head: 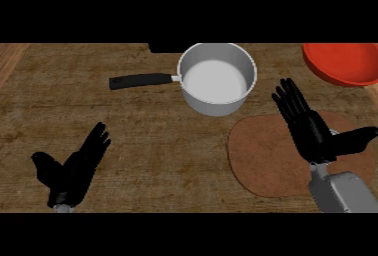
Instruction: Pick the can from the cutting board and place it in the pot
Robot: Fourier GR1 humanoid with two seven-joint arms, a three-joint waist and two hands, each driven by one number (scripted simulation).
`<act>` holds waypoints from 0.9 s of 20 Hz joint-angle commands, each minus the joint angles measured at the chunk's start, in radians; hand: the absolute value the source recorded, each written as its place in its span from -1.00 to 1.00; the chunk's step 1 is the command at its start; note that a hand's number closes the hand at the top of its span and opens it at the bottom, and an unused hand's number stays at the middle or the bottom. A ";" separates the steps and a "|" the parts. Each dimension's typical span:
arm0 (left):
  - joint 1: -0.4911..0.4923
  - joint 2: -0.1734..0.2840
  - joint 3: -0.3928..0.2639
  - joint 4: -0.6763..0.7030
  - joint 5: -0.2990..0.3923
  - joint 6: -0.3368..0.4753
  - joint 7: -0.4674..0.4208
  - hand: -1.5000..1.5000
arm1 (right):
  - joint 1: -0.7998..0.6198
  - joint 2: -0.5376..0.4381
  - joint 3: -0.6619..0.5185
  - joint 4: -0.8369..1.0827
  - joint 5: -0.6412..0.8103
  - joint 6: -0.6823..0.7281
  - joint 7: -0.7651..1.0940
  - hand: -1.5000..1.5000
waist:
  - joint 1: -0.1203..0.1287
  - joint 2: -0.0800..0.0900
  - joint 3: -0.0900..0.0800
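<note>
The can (336, 133) is mostly hidden behind the right hand (310, 131); only a pale sliver, probably its rim, shows. The red bowl (341, 62) is cut off at the right edge.

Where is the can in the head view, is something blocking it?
Head view: the right hand covers most of it over the cutting board; only a pale sliver of the can shows between fingers and thumb. The pot is unobstructed.
</note>
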 commanded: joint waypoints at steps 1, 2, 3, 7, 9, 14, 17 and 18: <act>-0.052 -0.036 -0.002 -0.026 -0.067 0.063 0.012 0.00 | 0.007 -0.081 -0.095 -0.005 -0.005 0.062 -0.015 1.00 | 0.020 0.005 -0.006; -0.080 0.043 0.069 -0.065 -0.038 0.044 0.021 0.00 | -0.032 -0.142 -0.153 0.039 -0.015 0.077 -0.044 1.00 | 0.023 0.005 -0.005; -0.113 0.034 0.100 -0.050 -0.048 0.070 -0.018 0.00 | -0.002 -0.225 -0.204 0.068 -0.026 0.137 -0.074 1.00 | 0.011 0.007 -0.004; -0.133 0.073 0.136 -0.069 -0.067 0.082 -0.041 0.00 | -0.042 -0.518 -0.149 0.080 0.311 0.127 -0.131 1.00 | 0.025 0.002 -0.033; -0.199 0.064 0.169 -0.070 -0.067 0.113 -0.037 0.00 | 0.009 -0.448 -0.275 0.285 0.263 0.046 -0.252 -1.00 | 0.023 0.022 -0.001; -0.258 0.061 0.158 -0.029 -0.101 0.121 0.004 0.00 | -0.026 -0.413 -0.372 0.525 0.200 0.229 -0.658 -1.00 | 0.032 0.015 -0.002; -0.217 0.059 0.177 -0.086 -0.102 0.119 0.009 0.00 | -0.015 -0.478 -0.389 0.578 0.232 0.322 -0.751 -1.00 | 0.032 0.009 -0.004; -0.243 0.070 0.191 -0.083 -0.093 0.111 0.035 0.00 | -0.056 -0.510 -0.376 0.603 0.255 0.353 -0.743 -1.00 | 0.035 0.010 -0.004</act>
